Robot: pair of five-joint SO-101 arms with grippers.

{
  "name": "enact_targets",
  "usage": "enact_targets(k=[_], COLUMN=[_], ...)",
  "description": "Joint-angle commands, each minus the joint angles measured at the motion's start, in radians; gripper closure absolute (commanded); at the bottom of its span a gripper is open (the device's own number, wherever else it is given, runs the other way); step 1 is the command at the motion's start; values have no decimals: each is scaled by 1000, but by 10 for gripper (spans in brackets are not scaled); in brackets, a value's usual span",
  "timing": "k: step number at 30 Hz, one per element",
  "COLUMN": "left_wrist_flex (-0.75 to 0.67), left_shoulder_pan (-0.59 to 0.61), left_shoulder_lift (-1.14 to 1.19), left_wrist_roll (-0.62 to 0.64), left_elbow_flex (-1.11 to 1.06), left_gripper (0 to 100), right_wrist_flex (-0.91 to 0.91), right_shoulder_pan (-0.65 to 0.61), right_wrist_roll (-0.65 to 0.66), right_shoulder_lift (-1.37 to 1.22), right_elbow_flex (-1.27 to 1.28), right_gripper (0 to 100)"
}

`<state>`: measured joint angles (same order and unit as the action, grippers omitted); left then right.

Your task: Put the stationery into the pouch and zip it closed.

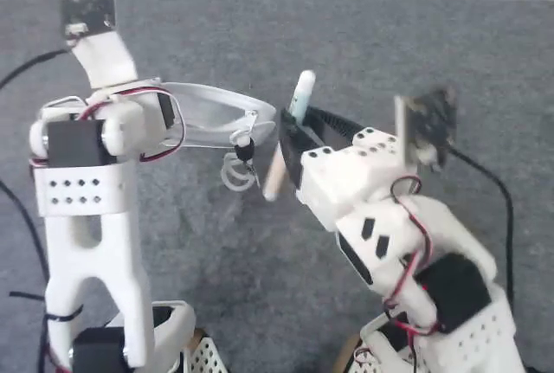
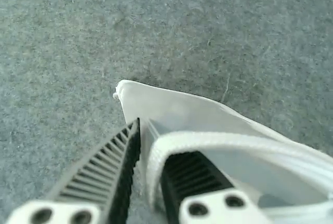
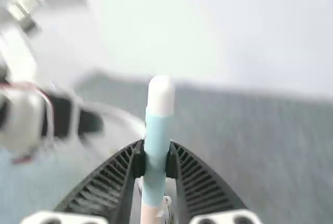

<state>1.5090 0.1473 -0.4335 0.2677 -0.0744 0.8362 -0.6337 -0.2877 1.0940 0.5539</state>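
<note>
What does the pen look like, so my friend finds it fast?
Look at the grey table, then at the white right arm. Its black jaws are shut on a tilted pen beside the pale pouch. It is the only stick-shaped thing: light blue with a white cap and a tan lower end.

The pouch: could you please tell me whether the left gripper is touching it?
Touching. The left wrist view shows the left gripper closed on the pouch, with the pouch's white edge pinched between the jaws.
</note>
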Motion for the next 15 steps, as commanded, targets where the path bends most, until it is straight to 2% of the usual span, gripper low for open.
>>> enact_targets(k=[1, 4, 7, 15], left_wrist_flex=[-5, -5, -5, -18], left_shoulder_pan=[-6, -5, 6, 40], left_shoulder_lift=[-64, -64, -64, -64], left_wrist_roll=[-8, -8, -8, -8], left_elbow_flex=[28, 27, 27, 25], left_gripper=[987, 987, 987, 987], right_wrist_flex=[-328, -516, -647, -920], right_shoulder_pan=[-56, -107, -116, -117], right_wrist_roll=[17, 40, 132, 313], right_shoulder_lift=[117, 163, 154, -27], right_elbow_flex=[163, 258, 282, 278], right_gripper=[993, 993, 993, 993])
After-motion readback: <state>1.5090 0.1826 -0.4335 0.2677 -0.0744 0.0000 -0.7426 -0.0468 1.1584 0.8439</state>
